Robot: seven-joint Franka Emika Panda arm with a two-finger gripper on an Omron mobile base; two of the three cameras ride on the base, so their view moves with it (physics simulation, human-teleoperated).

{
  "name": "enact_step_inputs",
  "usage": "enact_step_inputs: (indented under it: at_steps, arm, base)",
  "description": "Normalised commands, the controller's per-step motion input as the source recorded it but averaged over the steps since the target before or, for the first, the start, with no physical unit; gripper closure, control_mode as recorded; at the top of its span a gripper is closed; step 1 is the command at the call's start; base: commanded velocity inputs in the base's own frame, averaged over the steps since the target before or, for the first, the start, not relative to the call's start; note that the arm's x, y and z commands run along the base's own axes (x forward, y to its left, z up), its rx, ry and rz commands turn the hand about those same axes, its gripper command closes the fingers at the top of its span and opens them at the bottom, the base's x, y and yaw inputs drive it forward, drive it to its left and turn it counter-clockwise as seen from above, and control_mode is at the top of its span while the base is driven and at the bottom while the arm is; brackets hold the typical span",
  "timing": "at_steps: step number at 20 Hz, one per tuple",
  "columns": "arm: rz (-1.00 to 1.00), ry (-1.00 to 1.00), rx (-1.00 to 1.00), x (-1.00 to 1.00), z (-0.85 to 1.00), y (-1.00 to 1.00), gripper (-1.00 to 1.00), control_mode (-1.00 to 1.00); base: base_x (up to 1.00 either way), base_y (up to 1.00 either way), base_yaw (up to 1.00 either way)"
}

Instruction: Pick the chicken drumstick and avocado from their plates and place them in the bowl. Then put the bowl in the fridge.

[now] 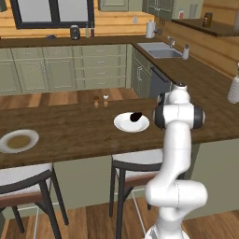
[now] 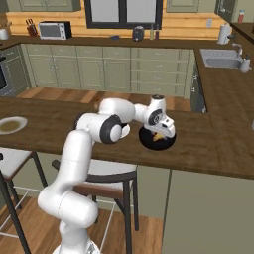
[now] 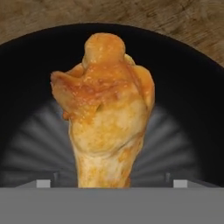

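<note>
Gripper point(image 2: 161, 132), in the right base view, hangs low over the black bowl point(image 2: 149, 141), which sits directly beneath it on the table point(image 2: 213, 144), with a glimpse of orange chicken drumstick point(image 2: 158, 138) under the fingers. The near table edge lies not far on the robot's side, while open tabletop stretches beyond the gripper and to its right. In the hand view the finger tips stand wide apart, clear of the drumstick point(image 3: 107, 113) on both sides; it lies inside the bowl point(image 3: 192, 109) just ahead of them. I judge it released, yet a slanted lift could clip it and tip it over the rim, or nudge the bowl toward the edge; straight up looks free. In the left base view the avocado point(image 1: 136, 116) waits on the white plate point(image 1: 123, 125), well apart from the gripper, with the grey plate point(image 1: 18, 140) farther off.
</note>
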Motion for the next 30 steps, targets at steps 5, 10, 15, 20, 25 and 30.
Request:
enact_step_inputs:
  at_steps: [5,10,15,20,25,30]
  arm:
    - [0.0,0.01,0.0,-0.15,0.6,0.39,-1.0,-1.0]
    - [0.0,0.0,0.0,-0.76,0.77,0.67,-1.0,-1.0]
    - [-0.01,0.0,0.0,-0.54,0.19,0.96,-1.0,-1.0]
    - [-0.15,0.0,0.02,-0.02,0.02,0.9,-1.0,-1.0]
    - [-0.2,0.01,0.0,0.35,0.0,0.72,-1.0,-1.0]
    - [-0.17,0.01,0.0,0.47,0.0,0.48,-1.0,-1.0]
  base:
    - [0.0,0.0,0.0]
    - [0.0,0.0,0.0]
    - [0.0,0.0,0.0]
    - [0.0,0.0,0.0]
    - [0.0,0.0,0.0]
    - [0.0,0.0,0.0]
